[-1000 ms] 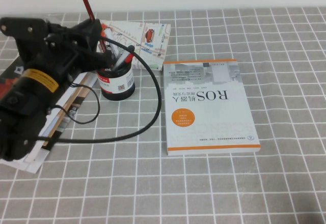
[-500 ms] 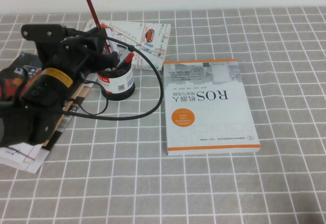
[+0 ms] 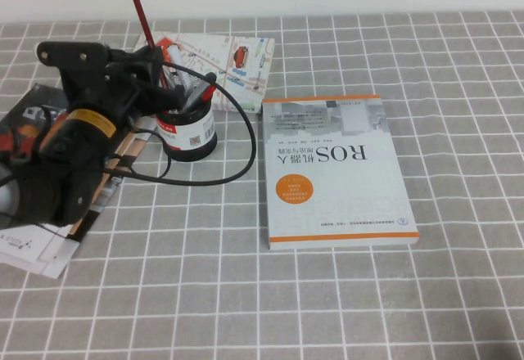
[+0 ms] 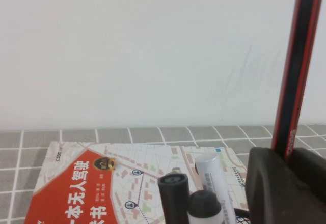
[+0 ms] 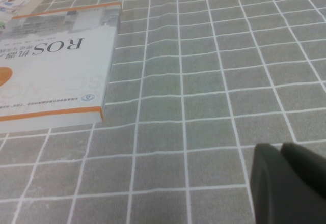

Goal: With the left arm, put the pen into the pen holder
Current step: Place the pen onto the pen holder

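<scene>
From the raised camera, my black left gripper (image 3: 155,69) is clamped on the thin dark-red pen (image 3: 139,10), which stands nearly upright, its upper end leaning slightly toward my left, directly over the short black cylindrical pen holder (image 3: 187,135) with its red-and-white label and barcode patch. Markers (image 3: 196,92) with red and black caps stand inside that cup. Beside it lies a grey-and-orange softcover book (image 3: 337,170) printed "ROS". From my left wrist camera, the pen (image 4: 298,66) rises steeply out of my dark finger pads (image 4: 277,183), above marker tops (image 4: 204,201) and a map-printed booklet (image 4: 102,183) with Chinese characters. From my right wrist camera, my right gripper (image 5: 290,183) hovers over the grey checked tablecloth (image 5: 214,81) near the book (image 5: 51,66), fingers pressed together, empty.
</scene>
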Action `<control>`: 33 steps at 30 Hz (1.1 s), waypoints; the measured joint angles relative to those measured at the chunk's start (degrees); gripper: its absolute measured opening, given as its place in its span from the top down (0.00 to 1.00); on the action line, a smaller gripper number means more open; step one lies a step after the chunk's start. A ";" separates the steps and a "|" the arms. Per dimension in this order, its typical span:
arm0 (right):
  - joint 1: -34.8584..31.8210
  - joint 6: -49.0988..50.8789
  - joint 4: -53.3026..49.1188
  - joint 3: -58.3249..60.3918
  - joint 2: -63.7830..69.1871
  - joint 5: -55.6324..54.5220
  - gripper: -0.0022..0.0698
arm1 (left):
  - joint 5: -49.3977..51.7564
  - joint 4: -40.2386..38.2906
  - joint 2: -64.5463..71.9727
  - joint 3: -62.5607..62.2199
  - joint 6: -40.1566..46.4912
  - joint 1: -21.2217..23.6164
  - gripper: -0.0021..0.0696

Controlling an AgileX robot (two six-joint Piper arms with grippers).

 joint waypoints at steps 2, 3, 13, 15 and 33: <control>0.00 0.00 0.00 0.00 0.00 0.00 0.99 | -0.37 0.00 0.48 -0.04 -0.03 -0.01 0.94; 0.00 0.00 0.00 0.00 0.00 0.00 0.99 | -0.52 0.00 0.57 -0.04 -0.03 -0.01 0.94; 0.00 0.00 0.00 0.00 0.00 0.00 0.99 | -1.23 0.11 1.86 -0.04 -0.69 -0.01 0.94; 0.00 0.00 0.00 0.00 0.00 0.00 0.99 | -1.52 2.56 3.63 -0.17 -2.07 -0.01 0.93; 0.00 0.00 0.00 0.00 0.00 0.00 0.99 | 4.23 3.08 -1.02 -0.17 -2.07 -0.01 0.38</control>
